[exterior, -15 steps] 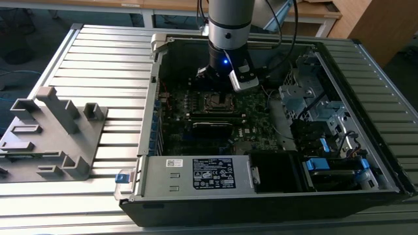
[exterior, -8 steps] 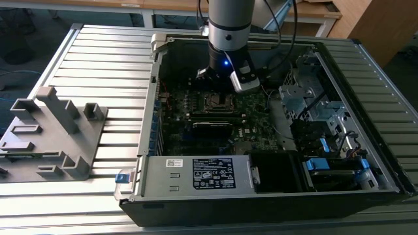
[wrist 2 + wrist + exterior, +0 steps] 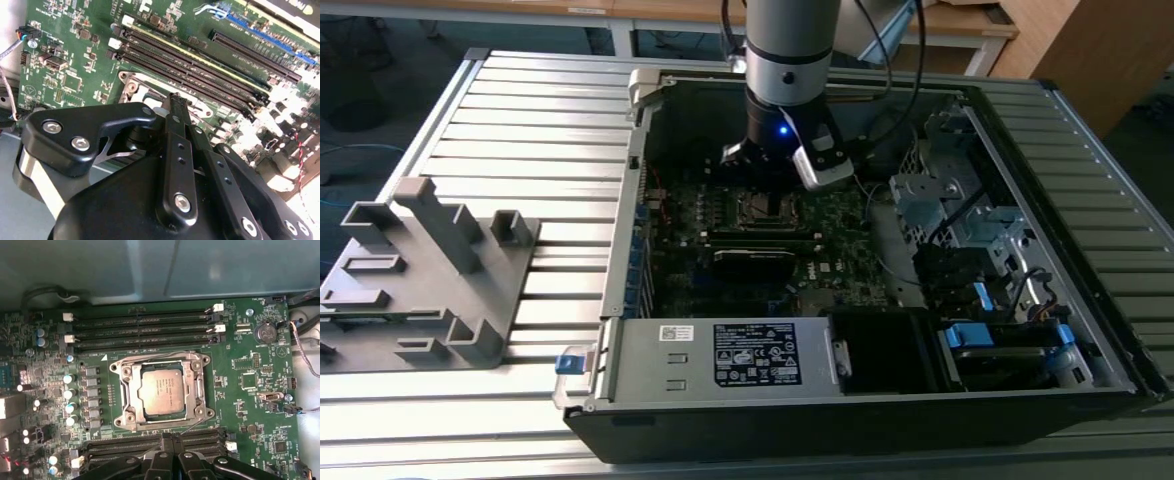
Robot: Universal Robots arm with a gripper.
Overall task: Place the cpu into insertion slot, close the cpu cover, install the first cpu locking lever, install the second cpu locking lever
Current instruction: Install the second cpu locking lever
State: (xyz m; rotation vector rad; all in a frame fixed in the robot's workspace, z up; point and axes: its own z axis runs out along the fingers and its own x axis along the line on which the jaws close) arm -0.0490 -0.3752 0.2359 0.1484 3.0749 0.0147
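The cpu [image 3: 161,392] lies flat in the insertion slot [image 3: 202,390], silver top up. Around its edges the cpu cover [image 3: 129,389] lies down as a silvery frame. From the slot's corner a thin wire lever [image 3: 192,426] slants out toward my fingertips. My gripper [image 3: 172,441] is shut with nothing seen between its fingers, just beside the slot over the memory slots. In the second wrist view the gripper [image 3: 179,102] hangs close above a corner of the slot [image 3: 135,87]. In the exterior view the gripper [image 3: 769,168] stands low inside the case over the slot [image 3: 771,208].
Long black memory slots [image 3: 145,325] run on both sides of the socket. A row of capacitors [image 3: 69,390] stands beside it. The case walls [image 3: 634,180], drive cage [image 3: 947,200] and power supply box [image 3: 720,355] hem the board in. A grey fixture [image 3: 427,270] sits at the exterior view's left.
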